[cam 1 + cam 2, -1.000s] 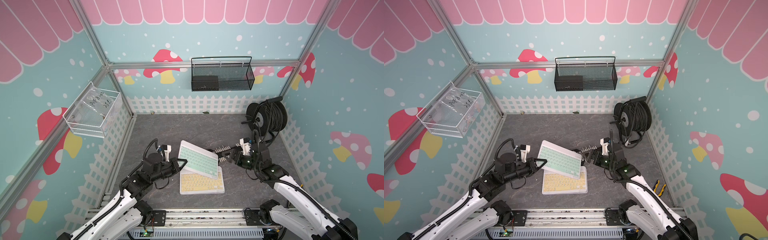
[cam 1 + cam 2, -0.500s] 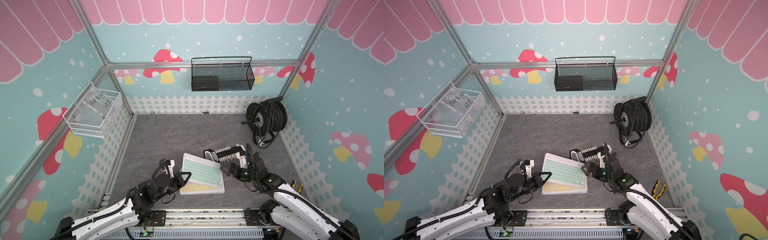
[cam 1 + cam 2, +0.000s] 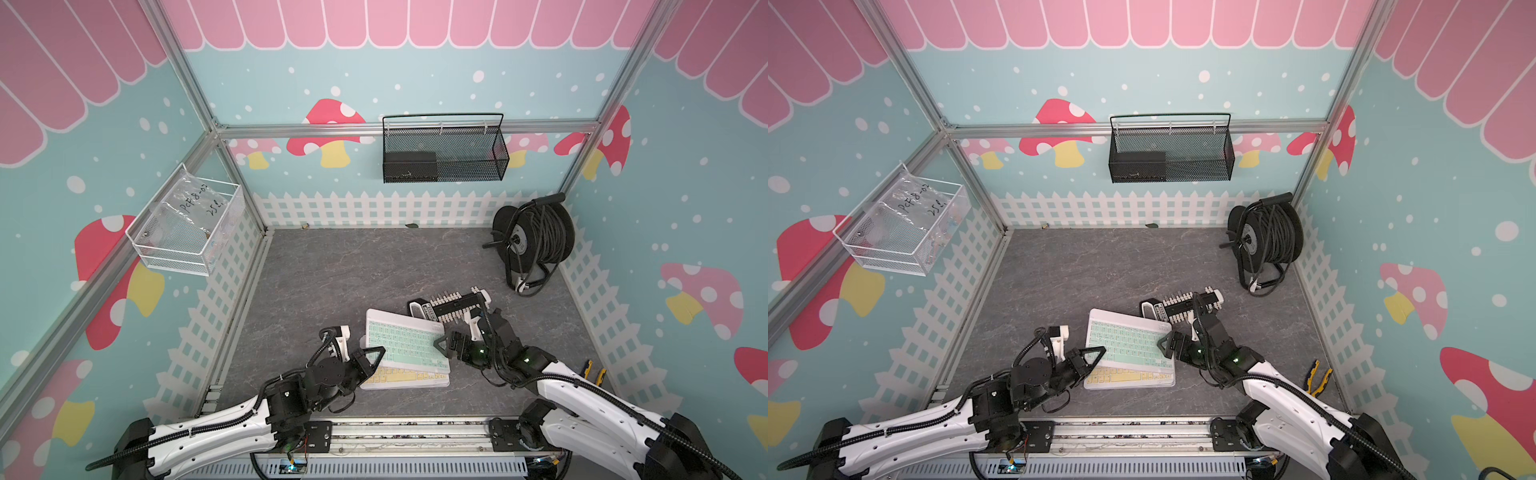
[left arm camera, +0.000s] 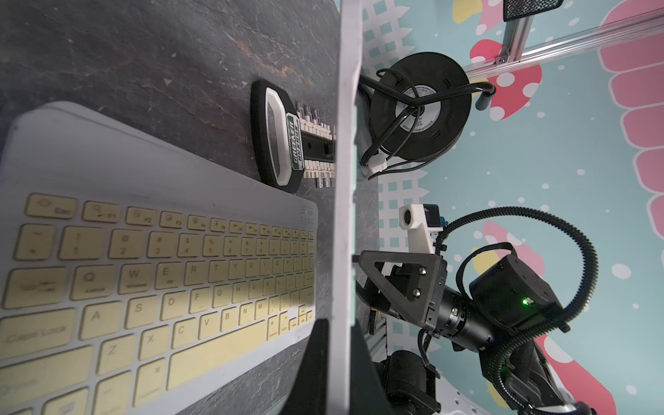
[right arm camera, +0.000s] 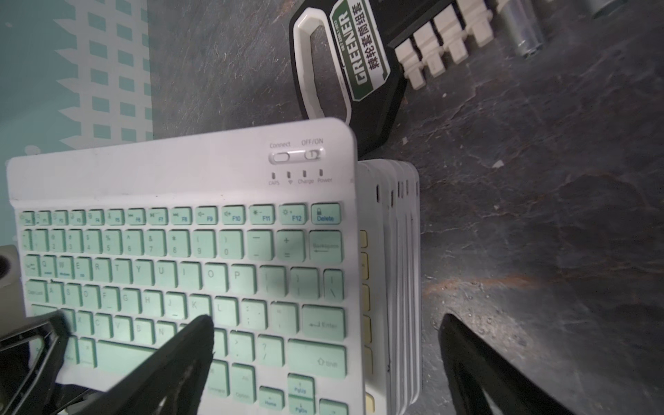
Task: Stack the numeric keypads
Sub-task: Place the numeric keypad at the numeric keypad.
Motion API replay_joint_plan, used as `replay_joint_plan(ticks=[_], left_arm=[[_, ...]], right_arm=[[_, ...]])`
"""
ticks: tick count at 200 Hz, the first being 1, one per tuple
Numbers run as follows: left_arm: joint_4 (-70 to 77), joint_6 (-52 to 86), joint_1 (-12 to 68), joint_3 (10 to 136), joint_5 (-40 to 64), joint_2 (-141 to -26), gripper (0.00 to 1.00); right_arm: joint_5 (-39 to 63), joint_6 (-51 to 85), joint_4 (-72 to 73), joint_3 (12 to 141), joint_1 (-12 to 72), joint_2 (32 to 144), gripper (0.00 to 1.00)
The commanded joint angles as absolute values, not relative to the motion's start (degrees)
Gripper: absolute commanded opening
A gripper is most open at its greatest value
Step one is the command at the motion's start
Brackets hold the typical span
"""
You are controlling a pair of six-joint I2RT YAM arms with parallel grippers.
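Note:
A mint-keyed keyboard lies askew over a yellow-keyed keyboard point(image 3: 401, 377) point(image 3: 1125, 377), which tops a stack of several keyboards point(image 5: 399, 287). My left gripper point(image 3: 379, 351) point(image 3: 1100, 350) point(image 4: 339, 363) is shut on the mint keyboard's left edge, seen edge-on as a white strip point(image 4: 344, 179) above the yellow keyboard point(image 4: 161, 273). My right gripper point(image 3: 439, 343) point(image 3: 1163, 340) point(image 5: 323, 345) is open, straddling the right edge of the mint keyboard point(image 5: 179, 269). One finger point(image 5: 187, 359) is over the keys. I cannot tell if the mint keyboard touches the stack.
A black holder with white pegs point(image 3: 453, 306) point(image 5: 359, 64) lies just behind the keyboards. At the back right stands a cable reel point(image 3: 536, 237). Pliers point(image 3: 1316, 376) lie by the right wall. A black mesh basket point(image 3: 444, 153) and a white wire basket point(image 3: 187, 228) hang on the walls.
Both arms have come forward and down, bringing the mint keyboard from higher and farther back onto the yellow one. The left grip stayed shut and the right jaws stayed open.

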State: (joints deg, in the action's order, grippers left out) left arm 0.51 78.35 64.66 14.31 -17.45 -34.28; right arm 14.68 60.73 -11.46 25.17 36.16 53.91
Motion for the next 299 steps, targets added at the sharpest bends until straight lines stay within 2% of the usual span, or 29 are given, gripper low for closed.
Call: replay_joint_plan(ticks=[1,79,196,299], left_arm=[[4.15,81.12,66.74,13.54,-22.46,-33.23,0.00],[2.22,83.61,69.85,11.12,-26.19,-31.71,0.00],[6.76,85.34,70.23,8.62,-21.27,-36.63,0.00],[-2.12,86.31,70.77,7.52,-22.41,-28.22,0.00]], right_arm=[[13.51,61.18,-10.37,27.06,37.05,55.16,1.00],[13.10,62.50,-7.22,27.41,40.58,58.33,1.00],[12.52,62.94,-6.85,27.86,41.99,59.72,1.00],[11.56,62.07,-7.73,30.85,43.42,61.50,1.00]])
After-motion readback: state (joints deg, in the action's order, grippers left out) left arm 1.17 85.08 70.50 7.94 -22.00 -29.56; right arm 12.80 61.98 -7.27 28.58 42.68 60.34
